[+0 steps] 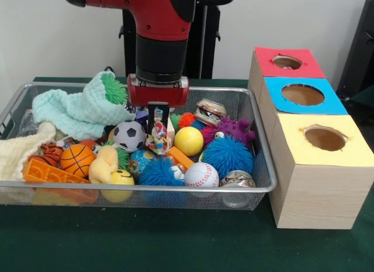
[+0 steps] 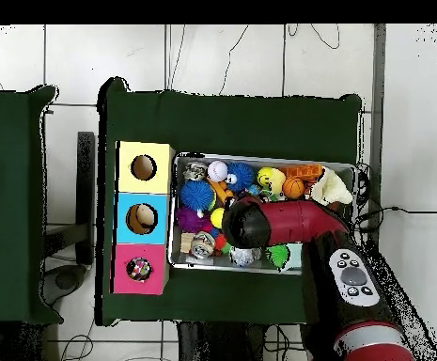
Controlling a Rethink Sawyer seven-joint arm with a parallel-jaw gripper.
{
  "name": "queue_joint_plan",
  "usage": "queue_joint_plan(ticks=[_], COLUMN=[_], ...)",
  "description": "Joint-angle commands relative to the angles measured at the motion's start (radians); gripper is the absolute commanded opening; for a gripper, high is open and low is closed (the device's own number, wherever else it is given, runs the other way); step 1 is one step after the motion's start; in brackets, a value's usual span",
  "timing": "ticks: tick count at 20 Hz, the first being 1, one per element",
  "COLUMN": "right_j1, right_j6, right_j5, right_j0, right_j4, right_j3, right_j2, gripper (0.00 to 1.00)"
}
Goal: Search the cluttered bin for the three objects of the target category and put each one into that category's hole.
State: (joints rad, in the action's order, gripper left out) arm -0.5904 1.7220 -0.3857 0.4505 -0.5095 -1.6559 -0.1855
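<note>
The wire-mesh bin (image 1: 175, 189) is full of toys; it also shows in the overhead view (image 2: 259, 157). My gripper (image 1: 157, 127) hangs over the bin's middle, shut on a spotted fabric scrap (image 1: 159, 142) that dangles from the fingertips just above the toys. I see no other spotted scrap among the clutter. The red-panel hole (image 1: 287, 62) is at the far end of the wooden box on the right. In the overhead view something speckled shows inside that hole (image 2: 139, 269). There my arm (image 2: 288, 226) covers the gripper.
A mint-green waffle cloth (image 1: 76, 111) and a cream knitted cloth (image 1: 17, 152) lie at the bin's left. A soccer ball (image 1: 129, 136), a yellow ball (image 1: 189, 141) and a blue spiky ball (image 1: 228, 156) surround the gripper. The blue-panel hole (image 1: 302, 95) and yellow-panel hole (image 1: 325, 137) lie nearer the camera.
</note>
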Motion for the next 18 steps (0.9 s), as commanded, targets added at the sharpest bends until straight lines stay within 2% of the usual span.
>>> queue_joint_plan(ticks=[1,9,14,18], right_j1=[-0.052,-0.204,-0.231,-0.222], right_j6=[0.076,0.119,0.176,0.213], right_j5=[-0.168,-0.205,-0.176,-0.152], right_j0=[-0.026,-0.065,-0.099,-0.134], right_j4=[0.048,0.096,0.130,0.160], right_j3=[-0.087,-0.231,-0.301,-0.326], right_j2=[0.026,0.074,0.113,0.143], gripper=[0.00,0.00,0.00,0.00])
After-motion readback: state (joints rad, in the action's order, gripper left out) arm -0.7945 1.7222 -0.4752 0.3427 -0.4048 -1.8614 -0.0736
